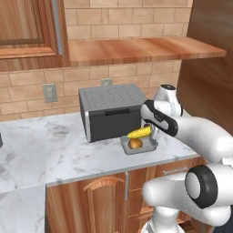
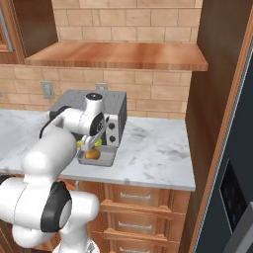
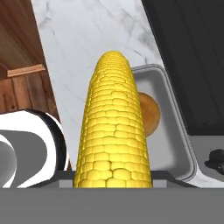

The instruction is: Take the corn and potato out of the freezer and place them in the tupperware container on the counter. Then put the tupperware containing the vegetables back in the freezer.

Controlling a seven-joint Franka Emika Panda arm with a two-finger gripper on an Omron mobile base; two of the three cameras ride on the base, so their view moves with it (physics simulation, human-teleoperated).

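Hidden: in hand view the corn covers my fingertips and half the potato; I see no pads.
Gripper: clamped on corn, cob held level just above the tupperware container.
Corn: one end sticks out past gripper, over potato.
Potato: lies inside container, left part in left base view.
Container: sits on the counter, near front edge, just beside toaster oven.
Cut off: freezer only partly in frame at right of right base view; arm blocks part of container there.
Open room: bare counter to right of container; wall shelf well above arm.
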